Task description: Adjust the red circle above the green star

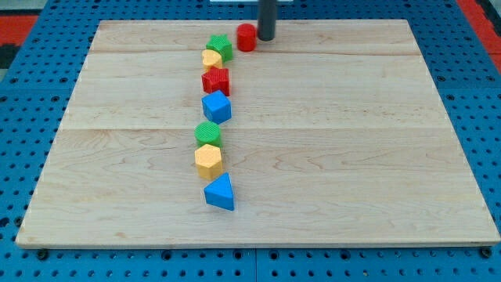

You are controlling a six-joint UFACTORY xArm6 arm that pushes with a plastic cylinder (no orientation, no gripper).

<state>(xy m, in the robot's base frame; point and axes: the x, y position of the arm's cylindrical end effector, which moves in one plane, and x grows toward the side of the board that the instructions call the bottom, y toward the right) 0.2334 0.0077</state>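
Observation:
The red circle stands near the top edge of the wooden board, just right of the green star. The two look close together, nearly touching. My tip is the lower end of a dark rod coming down from the view's top. It stands right next to the red circle, on its right side.
A line of blocks runs down from the green star: a yellow block, a red block, a blue block, a green block, a yellow block and a blue triangle. A blue pegboard surrounds the board.

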